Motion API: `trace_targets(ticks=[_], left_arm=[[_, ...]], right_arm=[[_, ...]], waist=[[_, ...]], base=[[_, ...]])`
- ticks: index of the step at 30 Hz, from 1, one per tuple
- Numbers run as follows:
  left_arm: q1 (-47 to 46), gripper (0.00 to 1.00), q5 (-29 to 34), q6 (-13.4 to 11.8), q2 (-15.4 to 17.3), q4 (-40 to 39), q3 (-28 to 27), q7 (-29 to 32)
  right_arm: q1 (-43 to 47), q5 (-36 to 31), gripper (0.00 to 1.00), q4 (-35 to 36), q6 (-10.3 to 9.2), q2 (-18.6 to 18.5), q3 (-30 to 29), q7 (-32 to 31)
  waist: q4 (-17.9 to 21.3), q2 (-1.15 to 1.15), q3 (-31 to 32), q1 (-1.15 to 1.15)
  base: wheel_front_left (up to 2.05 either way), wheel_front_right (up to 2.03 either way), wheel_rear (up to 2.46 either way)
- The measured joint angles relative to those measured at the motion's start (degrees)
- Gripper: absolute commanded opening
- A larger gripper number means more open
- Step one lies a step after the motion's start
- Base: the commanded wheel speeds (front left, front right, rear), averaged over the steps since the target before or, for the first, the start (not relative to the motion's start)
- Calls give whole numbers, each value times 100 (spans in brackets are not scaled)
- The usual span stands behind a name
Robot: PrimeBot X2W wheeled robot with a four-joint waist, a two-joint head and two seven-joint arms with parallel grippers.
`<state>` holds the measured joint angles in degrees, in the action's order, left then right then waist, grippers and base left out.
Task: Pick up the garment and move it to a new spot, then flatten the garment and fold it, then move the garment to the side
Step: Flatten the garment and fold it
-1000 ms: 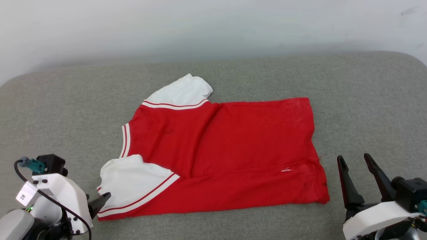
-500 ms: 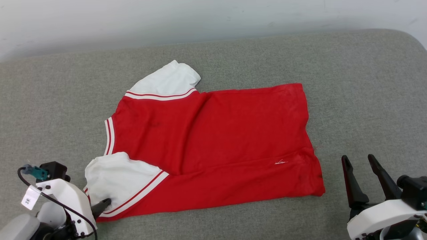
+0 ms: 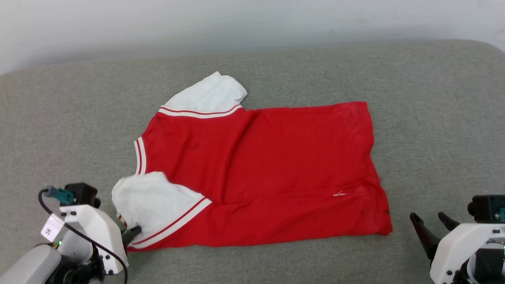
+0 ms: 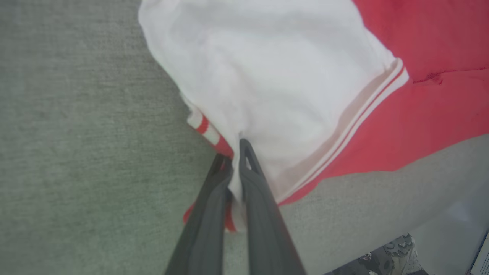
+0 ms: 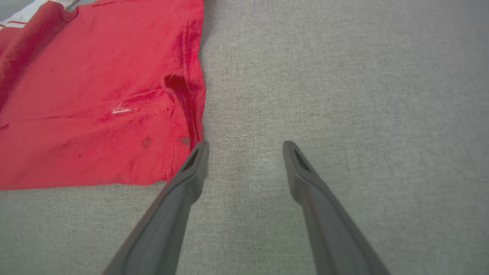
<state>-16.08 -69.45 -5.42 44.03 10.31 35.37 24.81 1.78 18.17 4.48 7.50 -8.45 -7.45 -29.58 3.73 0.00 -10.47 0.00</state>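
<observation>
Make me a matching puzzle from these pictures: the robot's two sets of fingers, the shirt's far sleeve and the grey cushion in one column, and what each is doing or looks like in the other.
Column one
1. left arm's fingers
2. right arm's fingers
3. far sleeve
4. cushion

Column two
A. grey, lying under the garment
B. spread apart, holding nothing
C. shut on the near sleeve
D. white, lying free on the cushion

Pairs: 1-C, 2-B, 3-D, 4-A

A grey fabric surface (image 3: 414, 102) meets a pale wall (image 3: 252, 23).
</observation>
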Motion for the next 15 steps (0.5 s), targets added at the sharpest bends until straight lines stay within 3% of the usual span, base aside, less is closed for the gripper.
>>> trace_targets(ticks=[5,15], left_arm=[[-181,0,260,-78,142,-456,-93,-209],[-274,0,443,-221,259,-954,-153,-309]], right_arm=[[-270,121,100,12,0,-125,231,-762],[-975,316,100,-833,1,-165,858,-926]], waist=[[-155,0,-116,0],[-354,0,-442,0]], base=[[0,0,0],[0,0,0]])
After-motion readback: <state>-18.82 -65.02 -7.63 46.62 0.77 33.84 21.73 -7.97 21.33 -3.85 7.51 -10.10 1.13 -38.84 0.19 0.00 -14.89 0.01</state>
